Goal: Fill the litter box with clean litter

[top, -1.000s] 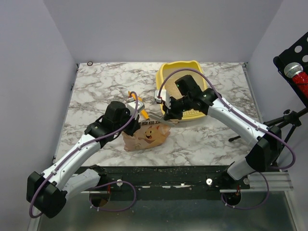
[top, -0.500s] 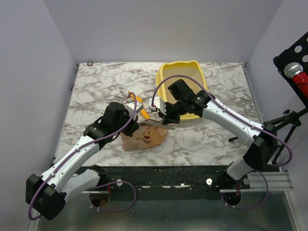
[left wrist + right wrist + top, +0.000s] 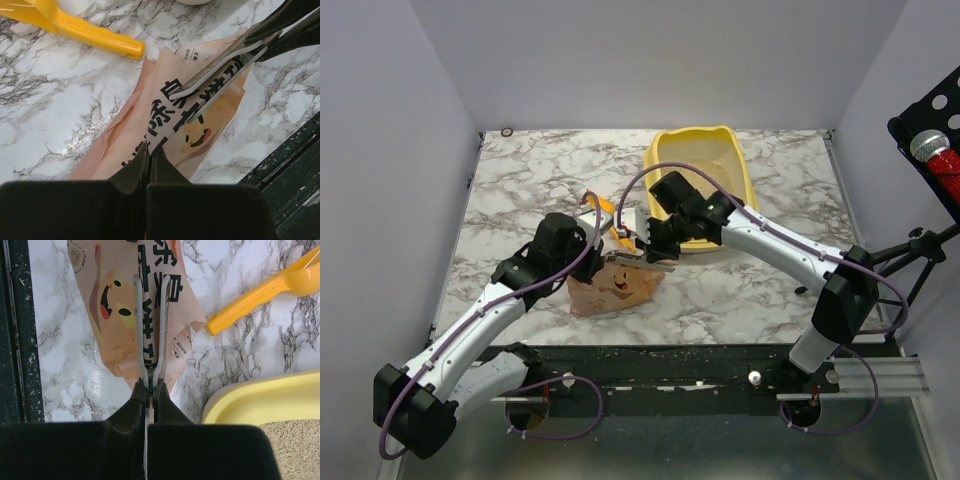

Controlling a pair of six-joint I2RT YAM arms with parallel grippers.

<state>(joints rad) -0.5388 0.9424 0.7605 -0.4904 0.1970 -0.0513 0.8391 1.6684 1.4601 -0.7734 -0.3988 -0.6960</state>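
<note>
The yellow litter box [image 3: 660,155] stands at the back centre, and its rim [image 3: 250,395] shows in the right wrist view with a beige grainy surface [image 3: 295,440] inside. The pinkish-tan printed bag [image 3: 620,290] lies in front of it. My left gripper [image 3: 592,262] is shut on the bag's edge [image 3: 130,125], with its tips [image 3: 150,150] pinching the film. My right gripper [image 3: 655,243] is shut [image 3: 149,385] on a grey two-bladed metal tool [image 3: 150,325] that reaches over the bag's top [image 3: 120,315]. The tool [image 3: 220,67] also shows in the left wrist view.
The orange scoop [image 3: 605,213] lies on the marble table just behind the bag, and its handle [image 3: 75,27] [image 3: 265,295] ends close to the bag's torn corner. The table's dark front edge [image 3: 15,340] runs right by the bag.
My right arm has shifted slightly left and down, bringing the grey tool further over the bag's top. The left gripper has kept its hold.
</note>
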